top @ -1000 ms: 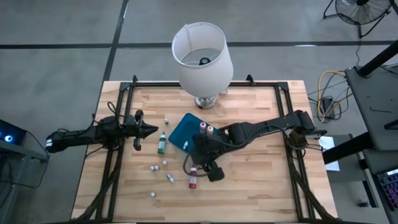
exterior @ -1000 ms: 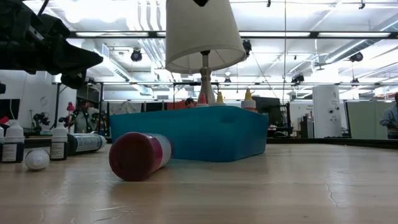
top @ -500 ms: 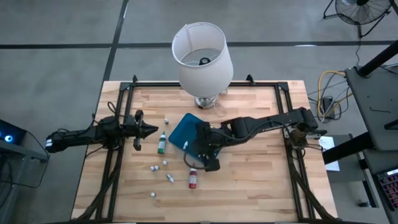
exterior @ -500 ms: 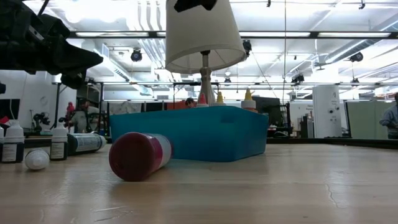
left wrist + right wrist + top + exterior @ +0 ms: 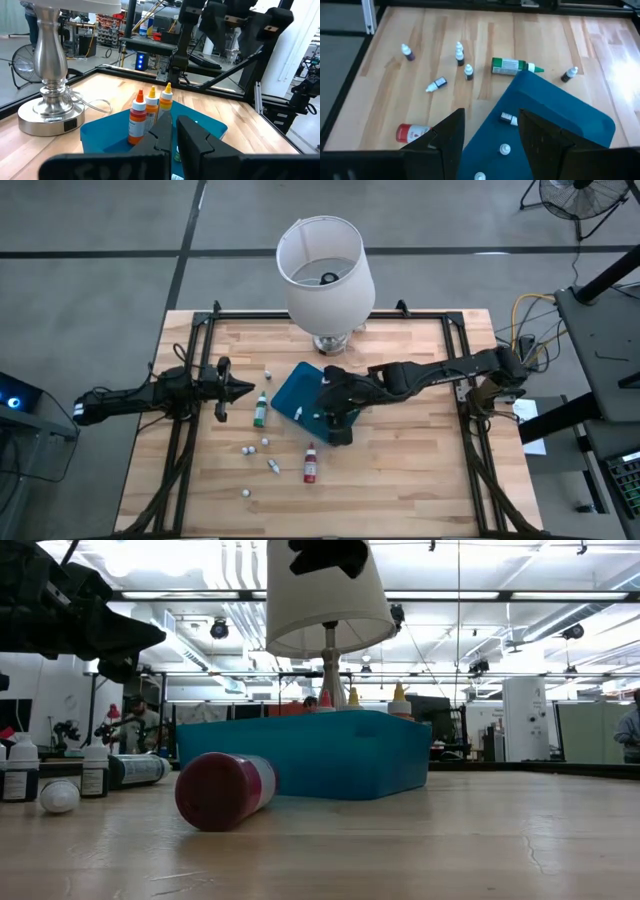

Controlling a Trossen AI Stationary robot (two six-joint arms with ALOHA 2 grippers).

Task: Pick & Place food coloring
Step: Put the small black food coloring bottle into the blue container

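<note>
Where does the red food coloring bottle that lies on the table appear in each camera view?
High view: red bottle lies near the front edge, in front of the blue tray.
Low view: red bottle left of centre, base toward the camera, before the tray.
Left wrist view: not in it.
Right wrist view: red bottle beside the tray.
Shared landmark: the tray.

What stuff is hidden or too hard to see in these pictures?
- High view: the right gripper covers part of the blue tray, hiding some bottles inside.
- Low view: the tray's wall hides the bottles' bodies; only tips show.
- Right wrist view: the label on the green bottle is too small to read.
</note>
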